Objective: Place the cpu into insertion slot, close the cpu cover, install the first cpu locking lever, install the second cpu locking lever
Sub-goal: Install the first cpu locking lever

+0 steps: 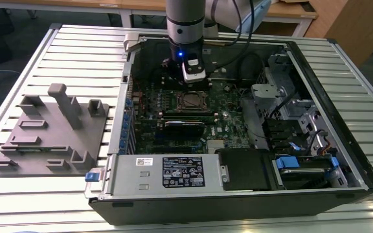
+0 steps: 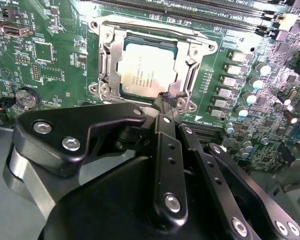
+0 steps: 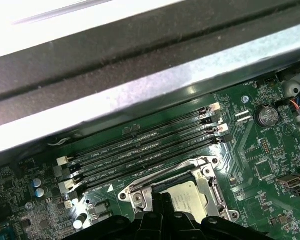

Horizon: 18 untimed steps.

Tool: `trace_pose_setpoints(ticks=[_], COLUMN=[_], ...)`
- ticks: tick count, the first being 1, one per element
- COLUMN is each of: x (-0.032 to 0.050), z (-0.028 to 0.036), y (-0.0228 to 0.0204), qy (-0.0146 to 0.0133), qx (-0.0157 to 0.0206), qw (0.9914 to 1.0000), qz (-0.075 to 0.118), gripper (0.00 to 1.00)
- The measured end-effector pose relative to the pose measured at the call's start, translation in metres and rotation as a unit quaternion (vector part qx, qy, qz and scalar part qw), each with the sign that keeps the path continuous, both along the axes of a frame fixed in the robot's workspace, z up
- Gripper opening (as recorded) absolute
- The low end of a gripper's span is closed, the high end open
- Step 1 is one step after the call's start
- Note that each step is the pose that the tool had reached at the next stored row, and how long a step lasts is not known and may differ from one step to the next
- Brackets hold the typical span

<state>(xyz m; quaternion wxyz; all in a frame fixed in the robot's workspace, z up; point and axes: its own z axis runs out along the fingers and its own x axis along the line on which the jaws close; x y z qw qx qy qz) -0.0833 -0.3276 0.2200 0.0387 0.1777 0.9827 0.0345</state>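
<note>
The cpu (image 2: 147, 70) is a grey-silver square lying flat in the insertion slot (image 1: 190, 101) on the green motherboard. The cpu cover (image 2: 107, 60), a metal frame with a window, lies down around the chip. A thin wire locking lever (image 3: 160, 171) runs along the socket's edge beside the memory slots; I cannot tell whether it is latched. My gripper (image 2: 166, 100) is shut with nothing between its fingers, and its tips hover at the socket's edge, just off one corner of the cover. In the first wrist view the gripper (image 3: 160, 201) reaches in over the cpu (image 3: 187, 196).
Several long black memory slots (image 3: 150, 145) lie between the socket and the case wall (image 3: 140, 65). A black expansion card (image 1: 185, 124) sits just in front of the socket. A drive cage (image 1: 271, 97) stands at the exterior view's right. A grey fixture plate (image 1: 50, 131) lies outside the case.
</note>
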Motion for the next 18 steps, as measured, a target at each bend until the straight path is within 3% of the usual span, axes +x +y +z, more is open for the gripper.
trace_pose_setpoints(ticks=[5,18], x=[0.0045,0.0196], z=[0.0001,-0.0001], y=[0.0000,0.0002], qy=[0.0000,0.0000], qx=[-0.0008,-0.0081], qw=[1.00000,0.99997], qz=[0.000,0.000], gripper=[0.11,0.11])
